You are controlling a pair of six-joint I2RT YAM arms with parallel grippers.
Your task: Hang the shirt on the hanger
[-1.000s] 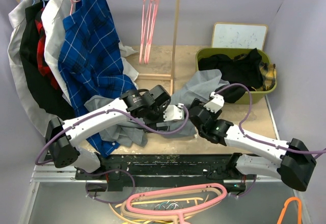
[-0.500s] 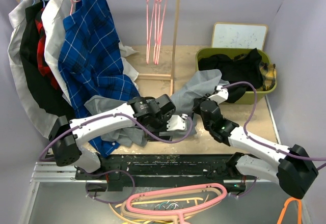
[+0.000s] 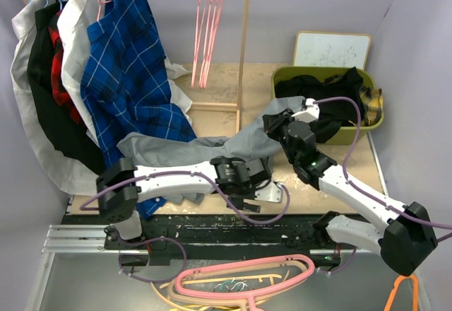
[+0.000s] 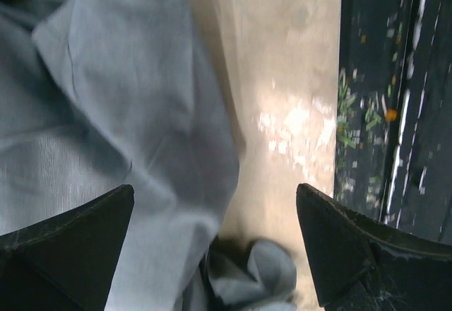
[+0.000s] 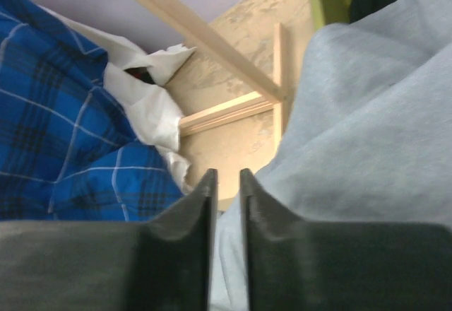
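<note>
Your right gripper (image 5: 227, 175) is nearly closed and empty above the grey shirt (image 5: 353, 148), and your left gripper (image 4: 214, 191) is hanging wide open over it

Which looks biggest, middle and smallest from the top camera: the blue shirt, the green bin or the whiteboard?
1. Blue shirt: by far the largest.
2. Green bin.
3. Whiteboard: smallest.
The shirt hangs up high, maybe nearer the camera, so it may look extra big.
</note>
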